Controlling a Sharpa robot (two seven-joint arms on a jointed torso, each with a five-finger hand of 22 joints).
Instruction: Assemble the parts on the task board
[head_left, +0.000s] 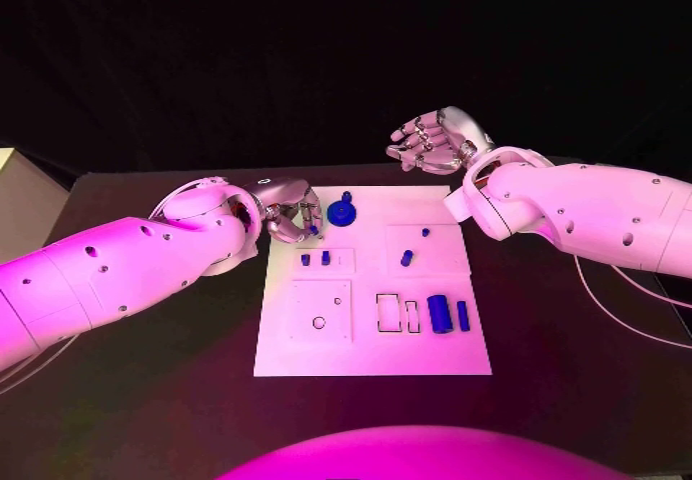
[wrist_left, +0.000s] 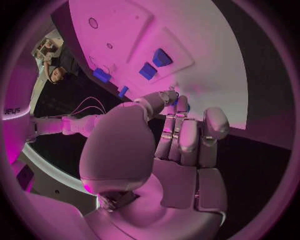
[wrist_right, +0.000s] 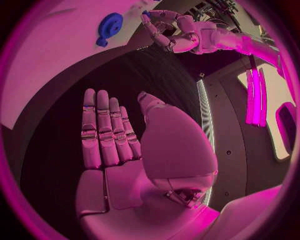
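Note:
The white task board (head_left: 372, 345) lies mid-table. My left hand (head_left: 290, 216) hovers over its far left corner with fingers curled in, and thumb and fingertip pinch a small blue part (wrist_left: 179, 101). Just right of that hand a round blue part (head_left: 342, 210) sits on the board; the right wrist view shows the same round blue part (wrist_right: 109, 27). Two small blue pegs (head_left: 315, 258) stand below the hand. A thick blue cylinder (head_left: 437, 310) and a thinner one (head_left: 463, 315) lie at the near right. My right hand (head_left: 433, 142) hangs beyond the board's far right corner, palm (wrist_right: 119, 150) flat and holding nothing.
Two more small blue pieces (head_left: 414, 247) sit in the right upper panel. Outlined rectangular slots (head_left: 392, 312) and a square panel with a small hole (head_left: 319, 322) mark the near half. Black tabletop (head_left: 577, 380) surrounds the board. A pale box (head_left: 22, 195) stands at the far left.

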